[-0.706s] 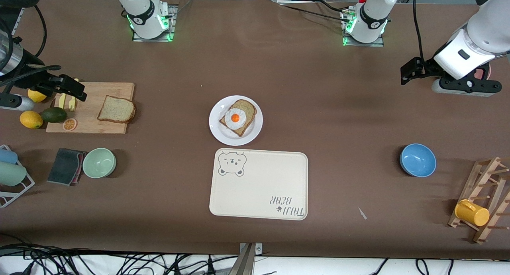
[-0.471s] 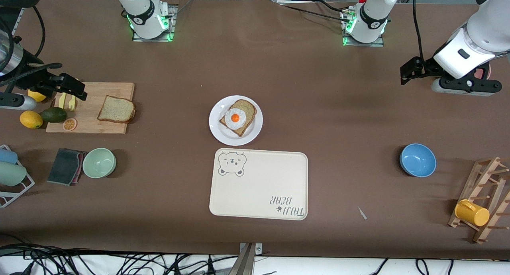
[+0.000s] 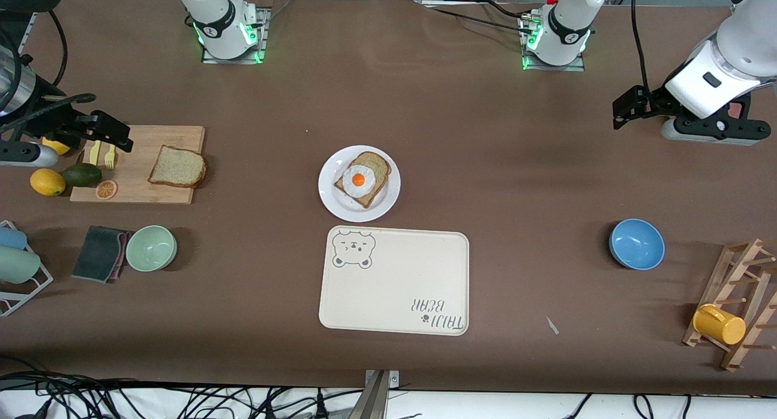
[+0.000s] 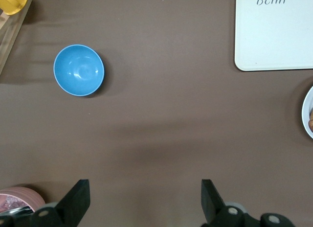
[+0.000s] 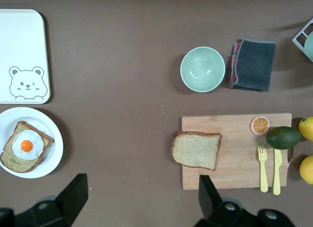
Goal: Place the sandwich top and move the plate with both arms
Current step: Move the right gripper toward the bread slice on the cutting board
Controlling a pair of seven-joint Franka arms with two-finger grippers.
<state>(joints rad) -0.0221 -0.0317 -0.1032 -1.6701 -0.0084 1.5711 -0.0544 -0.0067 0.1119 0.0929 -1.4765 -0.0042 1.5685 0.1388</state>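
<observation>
The left gripper [image 3: 620, 106] had risen slightly, jaws released. The right gripper [image 3: 118, 138], jaws spread, hung over the board [image 3: 182, 195] beside the sandwich top [image 3: 177, 167], not over it.

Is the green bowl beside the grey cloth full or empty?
Empty. The right wrist view looks straight down into the green bowl beside the grey cloth and shows only its bare, pale inside.

Two bread slices were in view: the sandwich top [image 3: 177, 167] and an egg-topped slice [image 3: 362, 178]. There was one plate [image 3: 340, 206], one tray [image 3: 394, 285], and one cutting board [image 3: 145, 139]. Two bowls stood out, one green [image 3: 151, 248], one blue [image 3: 636, 243]. Two lemons [image 3: 47, 181] showed.
</observation>
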